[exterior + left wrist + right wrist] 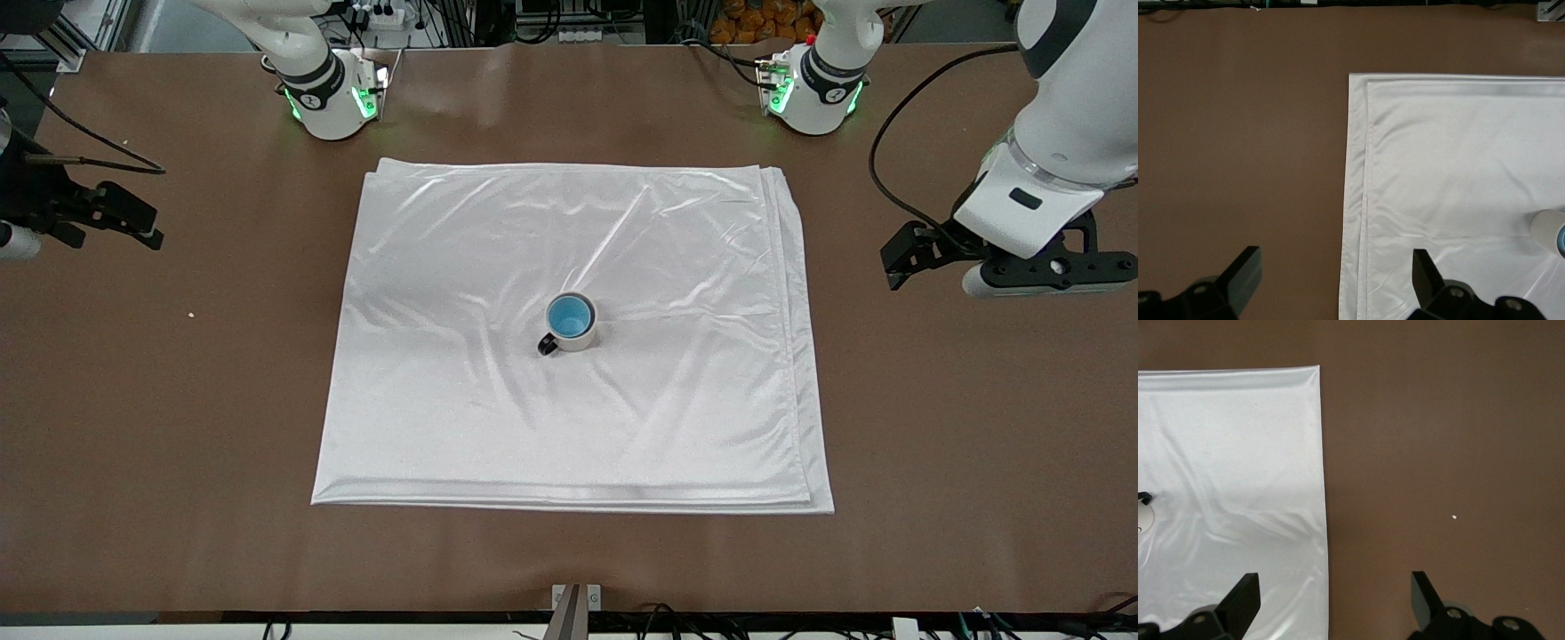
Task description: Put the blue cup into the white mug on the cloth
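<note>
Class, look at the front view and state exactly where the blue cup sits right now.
The blue cup sits inside the white mug, which stands near the middle of the cloth; both grippers are open and off the cloth at the table's ends.

Brown table [178, 400]; white crumb [190, 314]
</note>
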`<act>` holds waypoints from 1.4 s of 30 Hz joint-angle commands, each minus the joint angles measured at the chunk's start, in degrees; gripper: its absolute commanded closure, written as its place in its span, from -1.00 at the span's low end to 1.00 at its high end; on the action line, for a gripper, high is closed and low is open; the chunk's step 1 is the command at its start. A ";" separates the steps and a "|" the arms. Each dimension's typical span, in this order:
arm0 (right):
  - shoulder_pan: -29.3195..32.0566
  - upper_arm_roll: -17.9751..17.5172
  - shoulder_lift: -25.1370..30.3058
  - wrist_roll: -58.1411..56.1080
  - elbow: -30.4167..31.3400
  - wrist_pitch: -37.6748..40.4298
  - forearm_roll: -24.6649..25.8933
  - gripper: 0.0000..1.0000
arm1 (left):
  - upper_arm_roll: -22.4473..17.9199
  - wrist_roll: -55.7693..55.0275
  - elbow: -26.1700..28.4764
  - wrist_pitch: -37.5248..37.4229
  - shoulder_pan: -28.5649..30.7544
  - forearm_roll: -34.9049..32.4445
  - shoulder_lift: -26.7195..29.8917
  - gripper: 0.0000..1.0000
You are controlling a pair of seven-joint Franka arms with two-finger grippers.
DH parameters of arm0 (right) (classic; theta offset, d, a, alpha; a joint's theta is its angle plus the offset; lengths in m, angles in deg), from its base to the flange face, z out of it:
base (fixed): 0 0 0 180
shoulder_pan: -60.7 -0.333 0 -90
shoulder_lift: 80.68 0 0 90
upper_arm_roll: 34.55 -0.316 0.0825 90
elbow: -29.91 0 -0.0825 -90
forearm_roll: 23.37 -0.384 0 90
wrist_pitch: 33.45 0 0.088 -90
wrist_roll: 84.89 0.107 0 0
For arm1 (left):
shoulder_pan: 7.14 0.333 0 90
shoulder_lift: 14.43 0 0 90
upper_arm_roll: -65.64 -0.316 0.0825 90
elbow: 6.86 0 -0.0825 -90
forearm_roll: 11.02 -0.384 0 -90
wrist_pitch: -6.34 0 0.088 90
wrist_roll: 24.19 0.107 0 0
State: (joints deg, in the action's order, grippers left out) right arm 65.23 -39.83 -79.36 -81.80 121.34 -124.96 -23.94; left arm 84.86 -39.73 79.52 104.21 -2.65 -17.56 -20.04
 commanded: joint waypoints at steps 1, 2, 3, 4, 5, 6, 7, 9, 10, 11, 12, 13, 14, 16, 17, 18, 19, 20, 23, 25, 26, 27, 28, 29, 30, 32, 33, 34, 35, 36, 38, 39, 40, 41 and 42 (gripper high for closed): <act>0.21 0.09 0.00 -0.90 -0.47 -0.34 -0.92 -1.00 | -6.55 1.30 0.72 -1.53 -5.01 2.14 1.83 -1.00; 0.21 0.09 0.00 -0.90 -0.47 -0.34 -0.83 -1.00 | -8.22 1.30 0.81 -1.62 -6.24 2.40 1.92 -1.00; 0.21 0.18 0.00 -0.90 -0.47 -0.34 -0.83 -1.00 | -9.89 1.56 0.81 -1.71 -7.47 2.75 1.92 -1.00; 0.21 0.18 0.00 -0.90 -0.47 -0.25 -0.83 -1.00 | -10.95 2.00 0.81 -1.80 -8.01 3.02 1.92 -1.00; 0.13 0.18 0.00 -0.90 -0.47 -0.25 -0.83 -1.00 | -11.57 2.61 0.81 -1.80 -8.27 3.37 1.92 -1.00; 0.21 0.18 0.00 -0.90 -0.47 -0.34 -0.83 -1.00 | -12.01 3.23 0.90 -1.80 -8.19 3.72 2.01 -1.00; 0.21 0.18 0.09 -0.90 -0.47 -0.34 -0.83 -1.00 | -12.19 3.84 0.90 -1.80 -8.01 4.16 2.09 -1.00; 0.30 0.09 0.09 -0.90 -0.47 -0.34 -0.83 -1.00 | -12.63 4.20 1.07 -1.80 -7.84 4.87 2.10 -1.00; 0.30 0.09 0.09 -0.90 -0.47 -0.34 -0.83 -1.00 | -12.89 4.20 1.16 -1.80 -7.84 4.87 2.10 -1.00; 0.30 0.18 0.09 -0.90 -0.47 -0.42 -0.83 -1.00 | -13.15 4.20 1.25 -1.80 -7.84 4.87 2.10 -1.00; 0.30 0.18 0.09 -0.90 -0.47 -0.51 -0.83 -1.00 | -13.42 4.20 1.33 -1.80 -7.84 4.87 2.18 -1.00; 0.30 0.18 0.09 -0.90 -0.47 -0.51 -0.75 -1.00 | -13.51 4.37 1.34 -1.80 -7.84 4.87 2.18 -1.00; 0.30 0.18 0.09 -0.90 -0.47 -0.60 -0.57 -1.00 | -13.68 4.37 1.34 -1.89 -7.84 4.87 2.18 -1.00; 0.30 0.18 0.09 -0.98 -0.47 -0.86 -0.31 -1.00 | -14.47 5.07 1.34 -1.89 -7.75 4.87 2.18 -1.00; 0.30 0.18 0.09 -0.98 -0.47 -0.95 -0.22 -1.00 | -14.74 5.69 1.34 -1.80 -7.75 4.87 2.27 -1.00; 0.30 0.18 0.09 -0.98 -0.47 -0.95 -0.22 -1.00 | -14.91 6.30 1.34 -1.89 -7.75 4.87 2.36 -1.00; 0.30 0.26 0.09 -0.98 -0.47 -0.95 -0.13 -1.00 | -15.00 7.09 1.42 -1.89 -7.66 4.87 2.36 -1.00; 0.30 0.26 0.09 -0.98 -0.47 -0.95 0.04 -1.00 | -15.00 7.79 1.51 -1.89 -7.57 4.87 2.36 -1.00; 0.30 0.26 0.18 -0.98 -0.47 -1.04 0.22 -1.00 | -15.00 8.68 1.95 -1.89 -6.78 4.87 2.71 -1.00; 0.30 0.26 0.18 -0.98 -0.38 -1.04 0.22 -1.00 | -15.09 8.68 1.95 -1.89 -6.61 4.87 2.62 -1.00; 0.22 0.44 0.18 -0.98 -0.38 -1.04 0.22 -1.00 | -15.09 8.68 1.95 -1.89 -6.61 4.87 2.54 -1.00; 0.13 0.79 0.18 -0.98 -0.38 -0.95 0.31 -1.00 | -15.09 8.68 1.95 -1.89 -6.61 4.78 2.62 -1.00; -0.13 1.40 0.18 -0.98 -0.38 -1.04 0.22 -1.00 | -15.09 8.59 2.04 -1.89 -6.61 4.87 2.62 -1.00; -0.31 1.93 0.27 -0.98 -0.38 -0.95 0.22 -1.00 | -15.09 8.68 2.04 -1.89 -6.61 4.87 2.62 -1.00; -0.49 2.20 0.44 -0.98 -0.38 -1.04 0.22 -1.00 | -15.09 8.59 1.95 -1.89 -6.61 4.87 2.62 -1.00; -0.58 2.46 0.44 -0.98 -0.38 -1.30 0.22 -1.00 | -15.09 8.59 1.78 -1.89 -6.61 4.87 2.54 -1.00; -0.58 2.46 0.53 -0.98 -0.38 -1.30 0.22 -1.00 | -15.09 8.68 1.77 -1.89 -6.52 4.78 2.53 -1.00; -0.58 2.72 0.62 -0.98 -0.38 -1.22 0.22 -1.00 | -15.09 8.68 1.77 -1.89 -6.60 4.52 2.53 -1.00; -0.58 2.90 0.79 -0.98 -0.38 -1.30 0.22 -1.00 | -15.09 8.59 1.69 -1.89 -6.61 4.34 2.53 -1.00; -0.66 2.99 0.88 -0.98 -0.38 -1.30 0.13 -1.00 | -15.09 8.16 1.77 -1.89 -6.61 4.25 2.53 -1.00; -0.66 2.99 0.88 -0.98 -0.46 -1.30 0.05 -1.00 | -15.09 8.59 1.95 -1.89 -6.52 4.69 2.62 -1.00; -0.66 2.90 0.88 -0.98 -0.47 -1.39 0.05 -1.00 | -15.09 8.59 2.04 -1.89 -6.52 4.78 2.80 -1.00; -0.75 2.90 0.88 -0.98 -0.47 -1.57 0.05 -1.00 | -15.09 8.51 2.21 -1.89 -6.52 4.78 3.06 -1.00; -1.01 2.90 0.88 -0.98 -0.47 -1.92 0.05 -1.00 | -15.09 8.07 2.39 -1.89 -6.52 4.78 3.50 -1.00; -1.19 2.90 0.88 -0.98 -0.38 -2.18 0.05 -1.00 | -15.09 7.80 2.91 -1.89 -6.52 4.78 4.28 -1.00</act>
State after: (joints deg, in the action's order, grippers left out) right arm 65.17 -37.42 -79.24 -82.19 120.99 -126.44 -24.03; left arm 70.00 -32.61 80.23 102.83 -9.39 -13.98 -18.93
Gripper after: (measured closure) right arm 0.000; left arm 0.000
